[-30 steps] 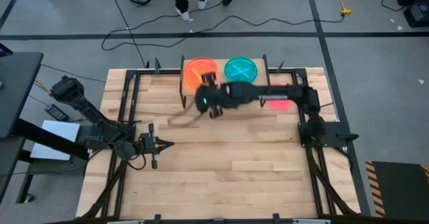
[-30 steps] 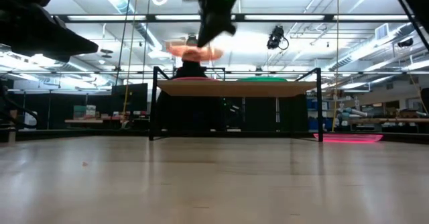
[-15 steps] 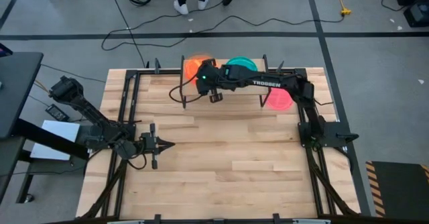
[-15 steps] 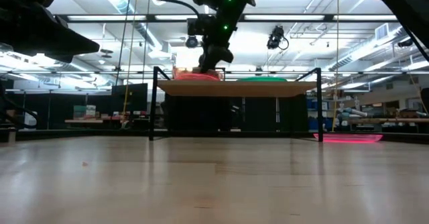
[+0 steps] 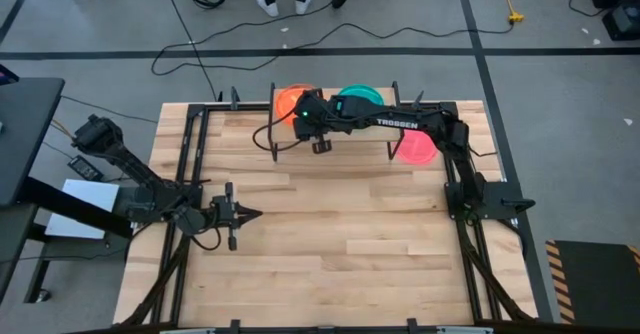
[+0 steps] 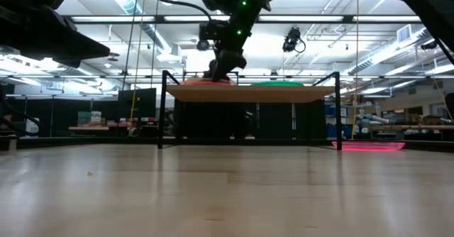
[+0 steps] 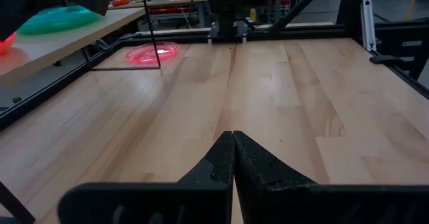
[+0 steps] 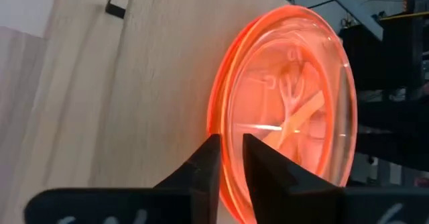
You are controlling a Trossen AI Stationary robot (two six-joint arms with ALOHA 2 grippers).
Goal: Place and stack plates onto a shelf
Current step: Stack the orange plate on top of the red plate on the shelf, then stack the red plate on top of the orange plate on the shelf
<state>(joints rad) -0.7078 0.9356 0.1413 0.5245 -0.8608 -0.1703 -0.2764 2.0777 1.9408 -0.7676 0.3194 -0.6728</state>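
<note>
One round translucent orange plastic plate [image 8: 285,110], upper centre: right end effector [image 8: 228,158] opening astride rim; likely light, stiff, slippery. Left end effector [image 7: 232,158] closed, empty.

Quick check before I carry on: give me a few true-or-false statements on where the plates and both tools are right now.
1. The right tool is at the orange plate on the shelf. True.
2. The left tool holds a plate. False: its fingers are shut on nothing, over the bare table.
3. A pink-red plate lies on the table, not on the shelf. True.
4. The teal plate lies on the floor. False: it is on the shelf beside the orange plate.
5. The right tool's fingers sit astride the orange plate's rim. True.
</note>
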